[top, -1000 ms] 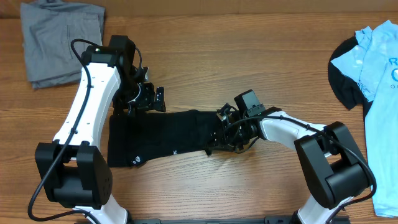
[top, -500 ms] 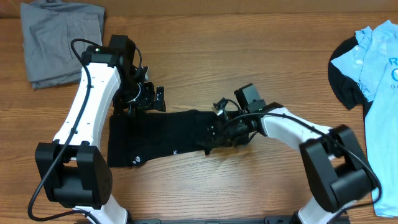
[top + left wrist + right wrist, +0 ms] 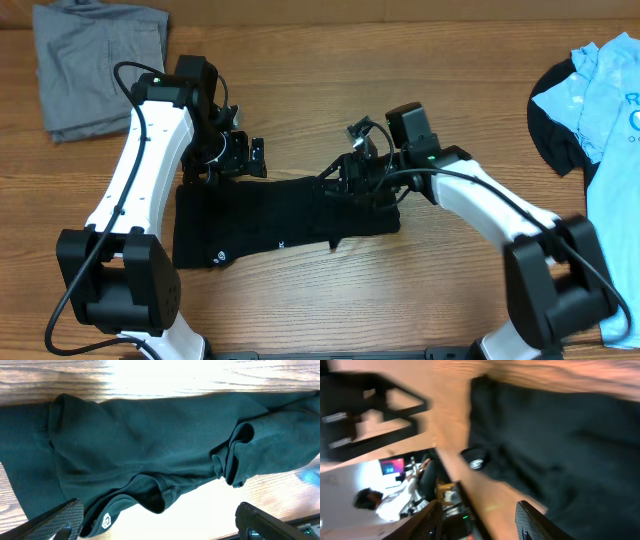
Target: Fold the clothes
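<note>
Cloth nearest you: the black shirt (image 3: 250,225) lies on the table (image 3: 320,80) as a long folded band, its white logo mark (image 3: 217,256) toward 7 o'clock. Your left gripper (image 3: 257,160) hovers spread wide over the band's 11 o'clock edge, and your right gripper (image 3: 342,180) is at its 3 o'clock end, fingers apart with nothing between. Farther off, grey trousers (image 3: 95,65) lie at 10 o'clock and a light blue T-shirt (image 3: 610,110) at 2 o'clock.

— Where's the overhead?
— Straight above the table (image 3: 330,60), facing down, far enough for most of its top.
— And the wrists?
— Both close over the black shirt (image 3: 260,222), which all three views share; the right one looks slantwise, blurred, past a table edge.
</note>
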Controlling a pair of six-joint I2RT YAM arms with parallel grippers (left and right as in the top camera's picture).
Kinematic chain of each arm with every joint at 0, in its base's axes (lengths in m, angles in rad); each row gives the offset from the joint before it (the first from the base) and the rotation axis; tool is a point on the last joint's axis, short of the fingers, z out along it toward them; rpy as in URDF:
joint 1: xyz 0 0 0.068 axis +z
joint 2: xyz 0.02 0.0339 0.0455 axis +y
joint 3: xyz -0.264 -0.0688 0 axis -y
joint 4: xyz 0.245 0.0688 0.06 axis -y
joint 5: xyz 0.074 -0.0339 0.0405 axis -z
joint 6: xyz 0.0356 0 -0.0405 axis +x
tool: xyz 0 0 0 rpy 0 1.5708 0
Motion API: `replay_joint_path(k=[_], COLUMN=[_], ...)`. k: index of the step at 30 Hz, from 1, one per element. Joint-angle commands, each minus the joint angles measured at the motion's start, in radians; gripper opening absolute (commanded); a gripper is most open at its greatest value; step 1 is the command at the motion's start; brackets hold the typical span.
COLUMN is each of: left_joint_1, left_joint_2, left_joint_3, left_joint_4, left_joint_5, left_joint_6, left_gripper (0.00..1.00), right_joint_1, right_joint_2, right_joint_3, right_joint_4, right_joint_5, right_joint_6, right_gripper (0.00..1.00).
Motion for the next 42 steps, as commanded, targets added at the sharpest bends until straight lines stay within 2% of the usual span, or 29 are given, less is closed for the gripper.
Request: replay_joint_path(k=[1,8,14,19,23,24,27,30,34,37,42], left_joint_1=[-0.005,-0.005,-0.005,-0.002,0.045,0.069,0.169,0.279,0.410,0.481,0.545], left_joint_2=[-0.017,-0.017,-0.017,-0.017,-0.017,-0.017,-0.017,-0.017,-0.017,-0.017,-0.017], left_joint_3=[-0.006,-0.006,-0.006,-0.006,-0.006,-0.006,-0.006,-0.006,-0.006,-0.006,-0.010], left_joint_4=[-0.001,-0.002,-0.002,-0.002,-0.003,-0.006,-0.011,-0.010,-0.004,-0.003,0.018], left_joint_5=[0.001,0.001,-0.002,-0.014,-0.013,-0.011,-0.001,0.003,0.002,0.001,0.002], left_joint_6=[-0.003,-0.003,-0.003,-0.003,-0.004,-0.003,0.002,0.038,0.121,0.195,0.225], left_gripper=[1.00,1.00,1.00,1.00,1.00,1.00,1.00,1.00,1.00,1.00,1.00], right_joint_1=[-0.002,-0.002,-0.006,-0.006,-0.006,-0.006,-0.008,-0.008,-0.006,-0.006,-0.006], right_joint_2=[0.097,0.241,0.218,0.090,-0.062,-0.104,-0.225,-0.312,-0.369,-0.366,-0.359], right_joint_3=[0.003,0.003,0.026,0.100,0.166,0.180,0.207,0.209,0.209,0.206,0.205], right_joint_4=[0.032,0.124,0.102,-0.047,-0.198,-0.249,-0.411,-0.532,-0.680,-0.735,-0.772], right_joint_5=[0.053,0.069,0.116,0.121,0.200,0.237,0.375,0.464,0.488,0.487,0.529], right_joint_6=[-0.024,-0.027,-0.043,-0.101,-0.103,-0.103,-0.103,-0.108,-0.188,-0.228,-0.257], right_gripper=[0.50,0.52,0.52,0.53,0.64,0.70,0.99,1.00,1.00,1.00,1.00])
